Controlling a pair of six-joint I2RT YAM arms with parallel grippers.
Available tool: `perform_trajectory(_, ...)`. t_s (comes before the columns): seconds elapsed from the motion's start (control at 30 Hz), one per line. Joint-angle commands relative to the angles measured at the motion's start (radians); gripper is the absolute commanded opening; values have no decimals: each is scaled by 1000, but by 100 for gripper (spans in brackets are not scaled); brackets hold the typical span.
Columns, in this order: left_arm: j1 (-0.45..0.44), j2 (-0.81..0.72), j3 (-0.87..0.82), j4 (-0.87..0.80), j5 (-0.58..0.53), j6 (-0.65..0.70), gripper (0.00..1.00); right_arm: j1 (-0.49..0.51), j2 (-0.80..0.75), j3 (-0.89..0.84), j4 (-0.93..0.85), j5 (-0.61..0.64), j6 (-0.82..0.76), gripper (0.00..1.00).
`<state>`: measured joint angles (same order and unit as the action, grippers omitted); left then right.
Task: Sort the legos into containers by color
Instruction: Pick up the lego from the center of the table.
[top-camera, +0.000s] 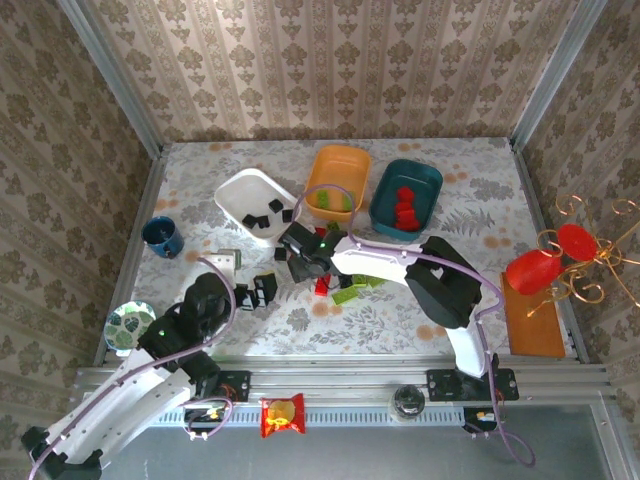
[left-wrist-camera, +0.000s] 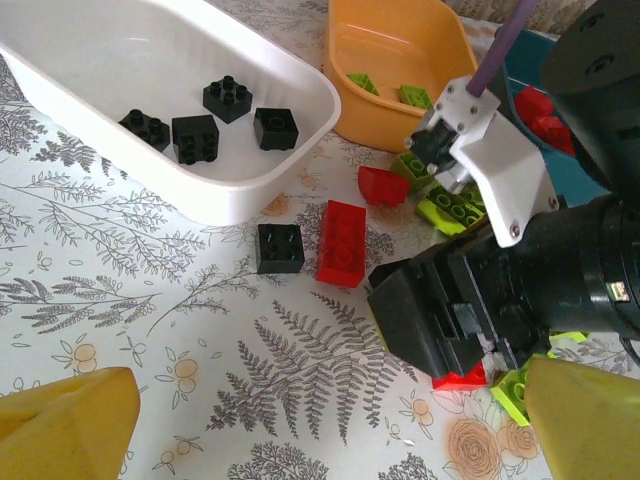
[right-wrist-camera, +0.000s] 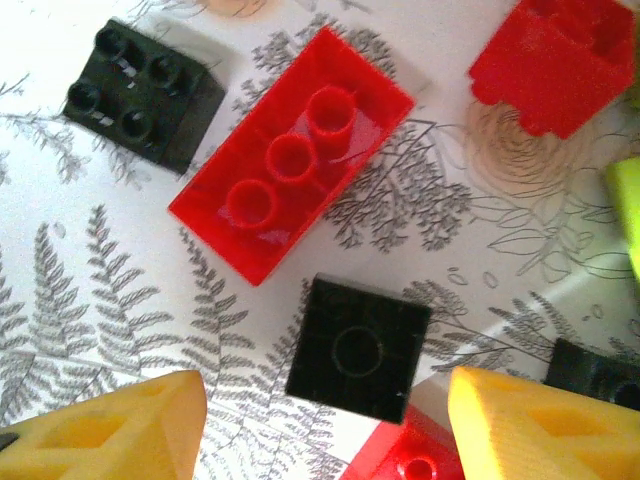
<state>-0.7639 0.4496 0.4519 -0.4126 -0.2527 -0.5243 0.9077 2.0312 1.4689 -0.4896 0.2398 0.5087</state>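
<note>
Right gripper (right-wrist-camera: 325, 405) hangs low over the flowered tablecloth (right-wrist-camera: 120, 300) with its yellow fingers (right-wrist-camera: 110, 430) partly apart, and it grips nothing: a small square black plastic brick (right-wrist-camera: 358, 348) lies between them, smooth side up, with a gap to each finger. The left gripper (left-wrist-camera: 330, 430) is opened fully and empty, and it hovers just beside the right wrist. I think the danger is in the closing. From under the near edge of the square brick a red brick (right-wrist-camera: 405, 460) sticks out, and another black piece (right-wrist-camera: 595, 372) lies just past the other finger. The fingers may therefore catch two bricks together or push the square one askew. Then a wrong colour could travel to the shallow white plastic tray (top-camera: 240, 190), where other black bricks (left-wrist-camera: 195, 135) already lie. Ahead of the fingertips a long red brick (right-wrist-camera: 290, 150) and a studded black brick (right-wrist-camera: 140, 90) are near, so a slide forward would shove them. Free room is mostly upward. In the top view the white tray's rim stands just beyond the gripper, with the orange tray (top-camera: 340, 152) and the teal tray (top-camera: 425, 170) further on. The two arms are close, so a sideways swing toward the left gripper risks a bump.
</note>
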Motion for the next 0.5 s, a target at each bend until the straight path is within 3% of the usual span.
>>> perform_trajectory(0.0,10,-10,-9,-15,-17,-4,100,-11,44,43,-43,68,16,69)
perform_trajectory(0.17,12,-10,-9,-14,-20,-3,100,-15,102,79,-59,38,11,65)
perform_trajectory(0.47,18,-11,-9,-19,-30,-9,100,-16,66,31,10,2,-15,37)
